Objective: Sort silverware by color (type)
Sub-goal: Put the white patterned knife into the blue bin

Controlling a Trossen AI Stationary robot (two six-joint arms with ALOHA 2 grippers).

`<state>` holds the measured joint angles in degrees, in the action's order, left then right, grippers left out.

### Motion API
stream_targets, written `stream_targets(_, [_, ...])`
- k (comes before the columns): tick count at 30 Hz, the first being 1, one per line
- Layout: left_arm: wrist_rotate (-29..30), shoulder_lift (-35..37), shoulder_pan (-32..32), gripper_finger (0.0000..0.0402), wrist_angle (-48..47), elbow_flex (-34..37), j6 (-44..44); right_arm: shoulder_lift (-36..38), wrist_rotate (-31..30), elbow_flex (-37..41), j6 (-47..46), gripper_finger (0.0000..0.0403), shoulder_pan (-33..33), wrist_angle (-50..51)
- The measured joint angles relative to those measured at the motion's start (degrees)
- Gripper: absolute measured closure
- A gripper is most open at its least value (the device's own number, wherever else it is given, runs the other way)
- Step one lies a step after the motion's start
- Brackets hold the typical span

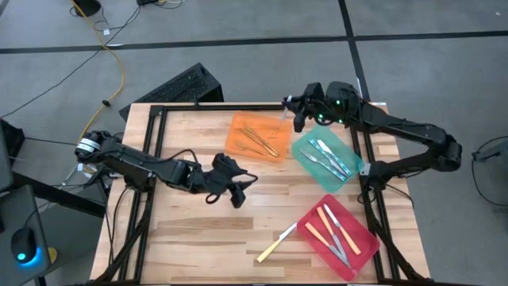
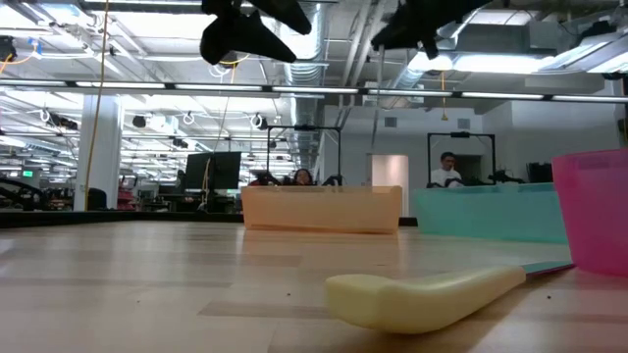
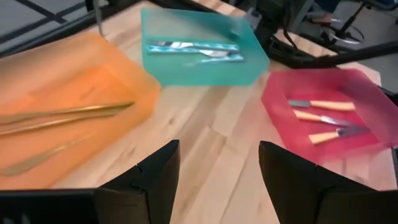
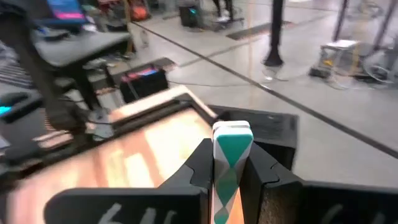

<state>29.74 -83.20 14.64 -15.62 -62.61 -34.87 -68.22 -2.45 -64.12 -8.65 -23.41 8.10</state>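
My right gripper [image 1: 296, 112] hovers at the far edge between the orange tray [image 1: 238, 127] and the teal tray [image 1: 305, 144], shut on a teal-and-white-handled utensil [image 4: 232, 149]. My left gripper [image 1: 236, 191] is open above the table's middle and holds nothing; its fingers [image 3: 155, 177] frame bare wood. Gold utensils [image 1: 259, 140] lie flat in the orange tray. Blue-handled ones [image 1: 329, 156] lie in the teal tray, and yellow-orange-handled ones [image 1: 333, 230] in the red tray [image 1: 305, 213]. One yellow-handled utensil [image 1: 275, 243] lies flat on the table beside the red tray. My right gripper pinches the utensil by its teal-and-white handle [image 4: 233, 138] between the two fingers [image 4: 200, 163]. The handle's end stands out past the fingertips. The utensil is lifted clear of the table, and in the low view a thin shaft [image 2: 378, 118] hangs down below the gripper.
A black frame [image 1: 151, 135] rims the table's left, far and right sides. Bare wood [image 1: 198, 238] lies along the near left. A bulky black box [image 1: 178, 86] sits past the far edge. In the low view, people [image 2: 448, 167] sit in the room behind.
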Motion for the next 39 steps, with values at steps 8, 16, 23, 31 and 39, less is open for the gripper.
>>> stream_targets(8, [1.0, 0.0, 1.9, 0.02, -4.5, 0.0, -1.0, -1.4, 1.2, 0.0, 1.0, 0.0351, -6.1, 5.1])
stream_targets(16, [0.9, 0.0, 2.1, 0.02, -7.2, 0.0, -3.2, -2.6, 2.4, -3.7, 2.6, 0.0351, -10.1, 18.3])
stream_targets(23, [1.1, 0.0, 2.1, 0.02, -8.2, 0.0, -2.5, -3.5, 2.5, -11.0, 3.7, 0.0351, -12.9, 32.0])
stream_targets(31, [2.6, 0.0, 2.2, 0.02, -8.1, 0.0, -3.3, -8.7, 2.6, -18.8, 4.1, 0.0351, -13.2, 45.3])
stream_targets(39, [2.7, 0.0, 3.0, 0.02, -8.5, 0.0, -2.7, -16.9, 1.0, -21.0, 4.2, 0.0351, -11.1, 55.8])
